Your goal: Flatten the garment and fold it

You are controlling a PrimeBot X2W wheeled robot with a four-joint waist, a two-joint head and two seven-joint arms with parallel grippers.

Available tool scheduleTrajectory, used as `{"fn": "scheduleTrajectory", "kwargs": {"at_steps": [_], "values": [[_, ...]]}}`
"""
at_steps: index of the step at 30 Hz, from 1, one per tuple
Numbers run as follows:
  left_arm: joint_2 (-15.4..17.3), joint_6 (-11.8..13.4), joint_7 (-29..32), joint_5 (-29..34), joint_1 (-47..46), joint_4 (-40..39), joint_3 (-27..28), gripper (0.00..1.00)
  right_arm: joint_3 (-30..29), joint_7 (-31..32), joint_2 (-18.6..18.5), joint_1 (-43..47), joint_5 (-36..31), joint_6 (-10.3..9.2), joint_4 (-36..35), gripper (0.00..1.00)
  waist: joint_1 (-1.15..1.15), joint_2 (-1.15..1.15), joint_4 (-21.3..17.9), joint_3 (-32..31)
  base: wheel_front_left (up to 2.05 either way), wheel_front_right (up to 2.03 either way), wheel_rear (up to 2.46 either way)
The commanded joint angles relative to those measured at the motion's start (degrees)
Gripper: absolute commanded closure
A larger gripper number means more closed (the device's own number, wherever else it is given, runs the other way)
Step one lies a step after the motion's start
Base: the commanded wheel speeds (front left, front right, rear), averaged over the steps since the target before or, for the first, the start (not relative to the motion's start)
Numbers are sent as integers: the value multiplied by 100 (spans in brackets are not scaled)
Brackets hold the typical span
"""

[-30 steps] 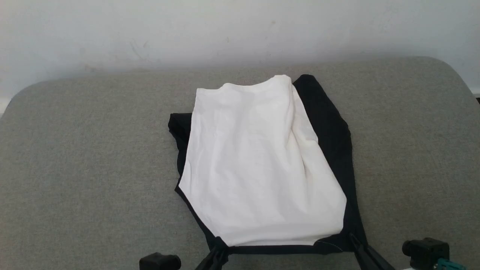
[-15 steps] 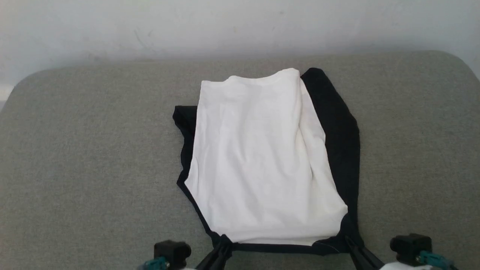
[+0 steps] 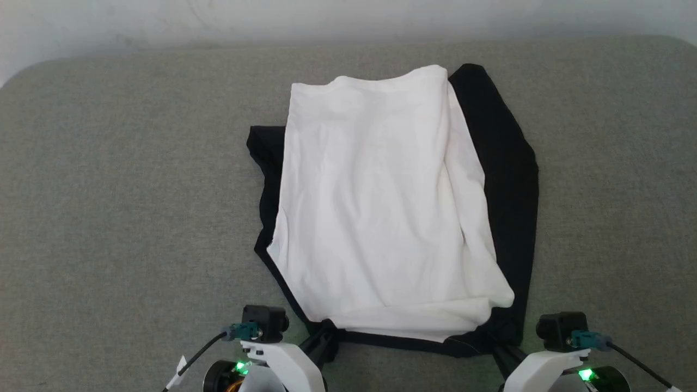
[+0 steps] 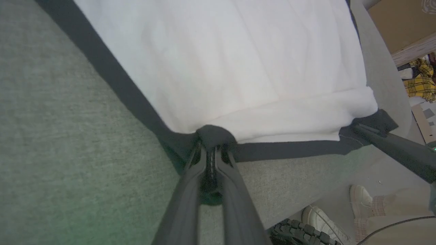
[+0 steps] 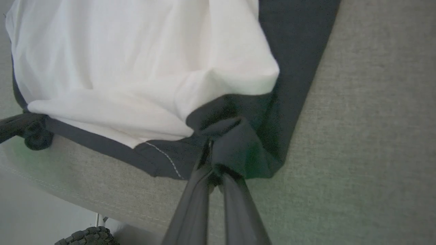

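Observation:
The garment lies on the grey table, its white body on top with black sleeves folded beneath and showing along both sides. A black hem band runs along its near edge. My left gripper is shut on the near left hem corner. My right gripper is shut on the near right corner, where black cloth bunches around the fingers. The near white edge is lifted and rolled into a soft fold between the two grippers.
The grey felt table reaches to a pale wall at the back, and its near edge lies just below the grippers. A person's shoes and a wheel stand on the floor. Cardboard and yellow plaid cloth lie beyond the table.
The camera has tilted down, bringing both wrists into view. Both grippers have moved forward with the hem, and the near white edge has buckled into a roll.

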Motion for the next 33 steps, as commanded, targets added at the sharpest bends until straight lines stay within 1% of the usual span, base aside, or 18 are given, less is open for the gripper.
{"fn": "scheduleTrajectory", "kwargs": {"at_steps": [1,2,3,4,5,6,7,8,12,17,21,25,27,29,31,33], "values": [[10,-12,35,-41,-66,181,28,100,-49,-25,-56,-90,-45,-43,124,94,-1,0,-31,59,0,0,0],[-21,-17,-14,-73,-72,223,59,100,-49,-44,-56,-115,-23,-43,190,67,-1,0,-41,64,0,0,0],[-42,-20,-68,-86,-73,261,81,100,-47,-84,-56,-137,-6,-43,240,25,-1,0,-51,63,0,0,0],[-63,-33,-107,-104,-67,295,91,75,-47,-121,-56,-146,15,-43,283,0,-1,0,-58,55,0,0,0],[-97,-42,-158,-146,-46,307,120,52,-47,-142,-56,-144,55,-43,321,0,-1,0,-63,45,0,0,0],[-121,-42,-199,-180,-22,308,145,13,-44,-150,-56,-136,83,-43,344,0,-1,0,-66,35,0,0,0],[-127,-47,-217,-199,5,302,150,5,-39,-158,-56,-129,105,-43,346,0,-1,0,-66,22,0,0,0],[-139,-46,-243,-238,40,282,177,0,-41,-167,-56,-117,140,-43,330,0,-1,0,-63,5,0,0,0],[-131,33,-378,-350,225,45,308,0,9,7,-56,20,316,-43,121,0,-1,0,-40,-70,0,0,0],[-38,150,-463,-582,645,-681,512,0,-109,602,-56,419,541,-43,-627,0,-1,0,7,-174,0,0,0],[120,351,-601,-652,1006,-1395,737,0,-425,1116,-56,798,614,-43,-1459,0,-1,0,42,-254,0,0,0],[204,614,-1022,-480,1239,-1969,989,0,-898,1205,-55,1016,624,-43,-2186,0,-1,0,50,-325,0,0,0],[203,645,-1356,-331,1280,-2208,1084,0,-1135,993,-55,1018,613,-43,-2475,0,-1,0,46,-351,0,0,0],[165,659,-1722,-197,1304,-2354,1200,0,-1299,599,-55,942,488,-43,-2658,0,-1,0,45,-372,0,0,0],[162,673,-1988,80,1285,-2417,1320,0,-1344,89,-55,842,388,-43,-2725,0,-1,0,41,-389,0,0,0],[59,673,-2123,357,1270,-2460,1546,0,-1179,-423,-55,765,113,-43,-2725,0,-1,0,49,-396,0,0,0]]}}
